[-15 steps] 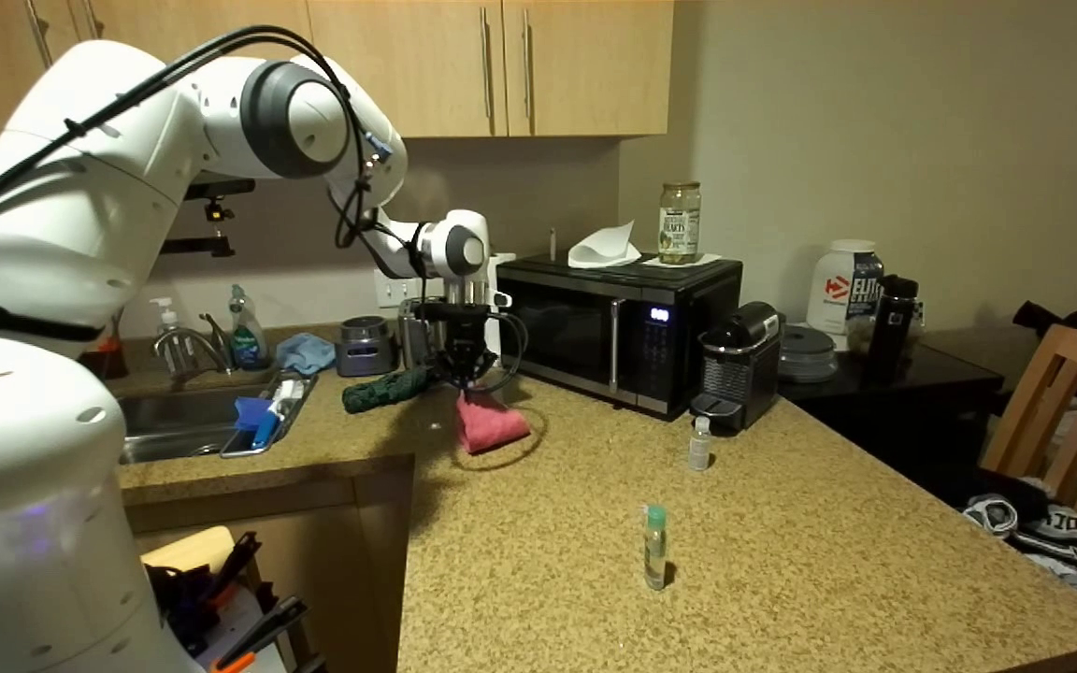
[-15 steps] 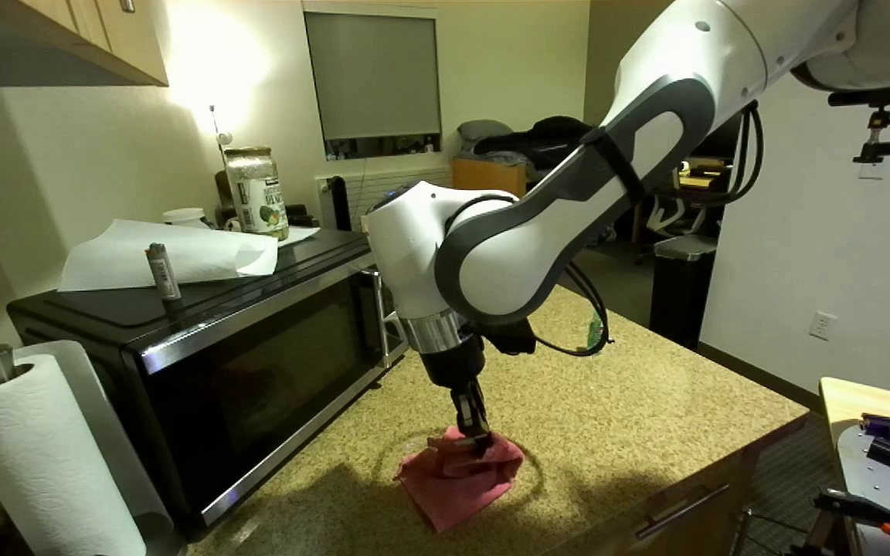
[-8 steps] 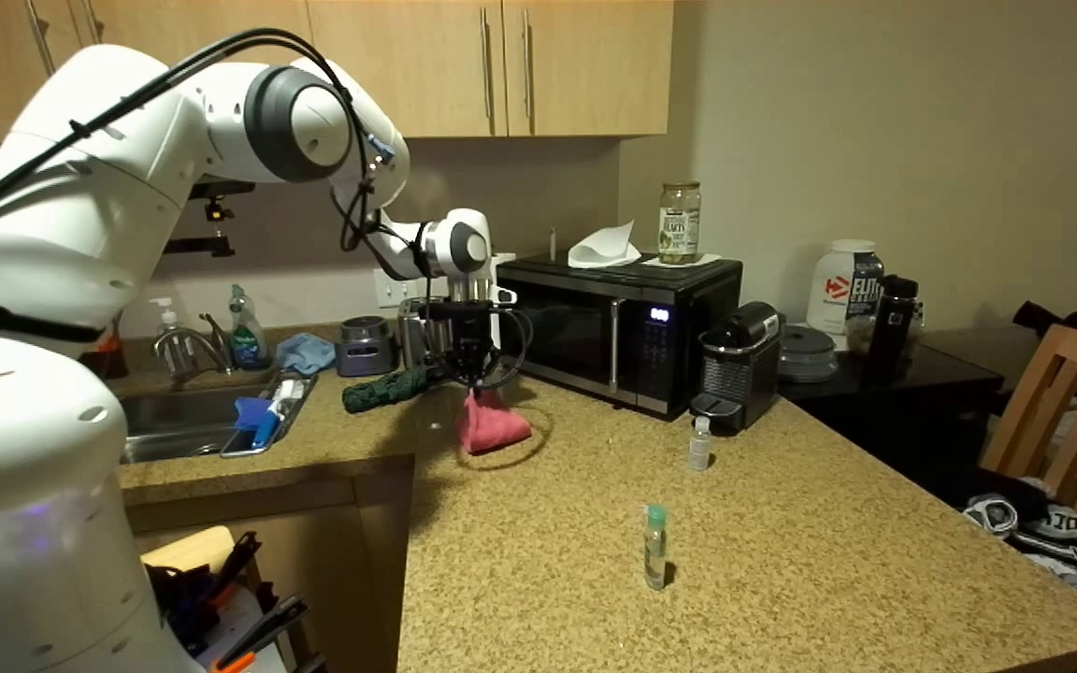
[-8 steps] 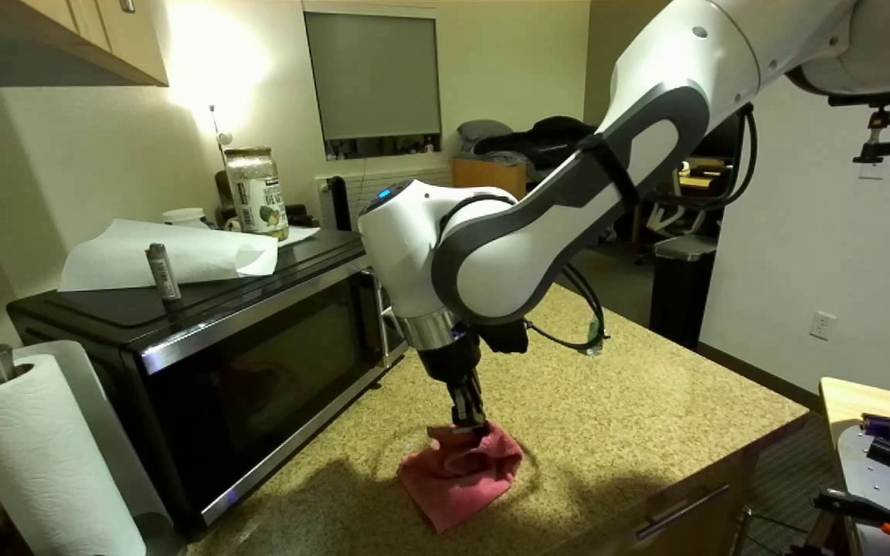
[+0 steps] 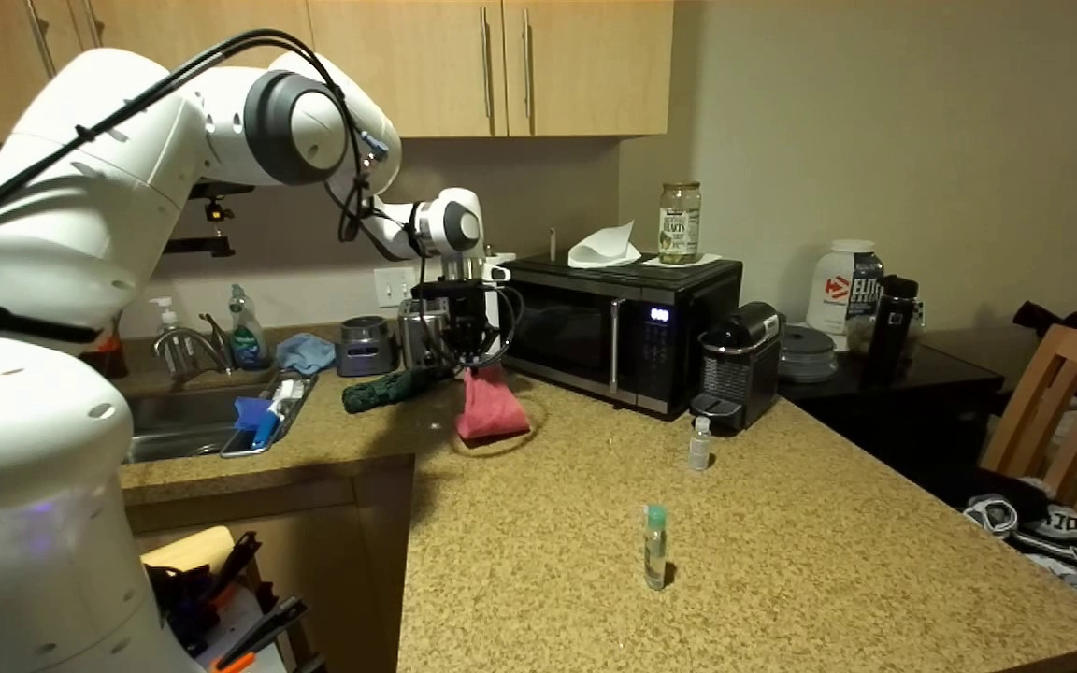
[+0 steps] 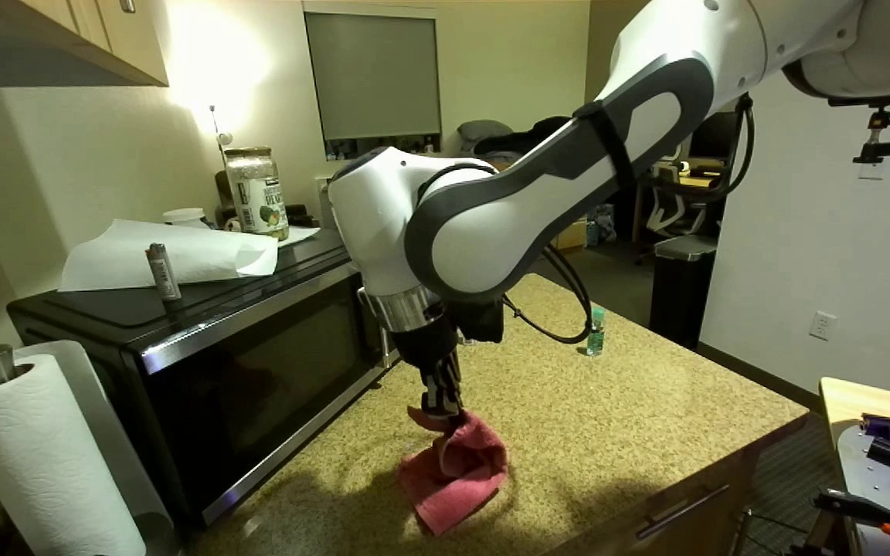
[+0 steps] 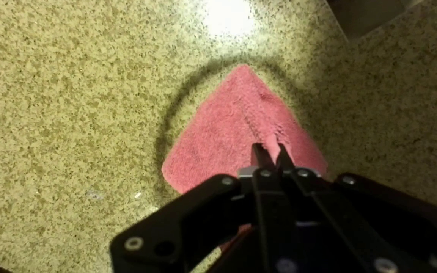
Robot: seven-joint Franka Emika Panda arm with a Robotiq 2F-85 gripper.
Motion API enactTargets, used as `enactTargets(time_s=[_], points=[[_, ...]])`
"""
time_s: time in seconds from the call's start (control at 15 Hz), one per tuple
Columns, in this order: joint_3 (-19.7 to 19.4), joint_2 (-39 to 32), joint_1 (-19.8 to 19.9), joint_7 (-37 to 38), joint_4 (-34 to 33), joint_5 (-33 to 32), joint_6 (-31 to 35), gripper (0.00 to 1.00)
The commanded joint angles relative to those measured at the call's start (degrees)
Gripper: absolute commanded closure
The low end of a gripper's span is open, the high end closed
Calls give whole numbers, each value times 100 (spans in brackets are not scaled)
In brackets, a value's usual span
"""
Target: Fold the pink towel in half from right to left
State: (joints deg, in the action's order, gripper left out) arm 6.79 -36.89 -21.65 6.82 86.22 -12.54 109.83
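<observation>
The pink towel (image 5: 492, 411) is on the speckled counter near the microwave. My gripper (image 5: 475, 365) is above it, shut on a pinched fold of it. In an exterior view the gripper (image 6: 449, 415) holds part of the towel (image 6: 456, 494) up, and the rest drapes down with its lower corner flat on the counter. In the wrist view the fingertips (image 7: 264, 154) of the gripper (image 7: 274, 154) close on a ridge of the towel (image 7: 214, 140), which spreads out to both sides. The part of the towel under the gripper body is mostly hidden there.
The black microwave (image 6: 259, 386) stands close beside the towel, with a paper towel roll (image 6: 43, 455) near it. A dark green cloth (image 5: 389, 390) lies beside the gripper. Small bottles (image 5: 655, 547) (image 5: 699, 445) stand further out. The sink (image 5: 183, 421) is at the side.
My gripper has risen and shifted a little toward the microwave, pulling the pinched part of the towel up. The towel stands taller, while its lower corner has stayed nearly in place.
</observation>
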Motion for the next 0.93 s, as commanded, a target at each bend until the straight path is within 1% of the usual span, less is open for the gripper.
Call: enactTargets(time_s=[0.0, 0.13, 0.27, 0.53, 0.87], points=[[-37, -106, -200, 419, -231, -136, -158, 95], [-80, -114, -297, 580, -161, -231, -23, 95], [-71, -52, -308, 706, -103, -167, -13, 95], [-200, -81, -411, 977, -113, -421, -20, 95], [-409, -170, -369, 1275, -7, -650, -59, 95]])
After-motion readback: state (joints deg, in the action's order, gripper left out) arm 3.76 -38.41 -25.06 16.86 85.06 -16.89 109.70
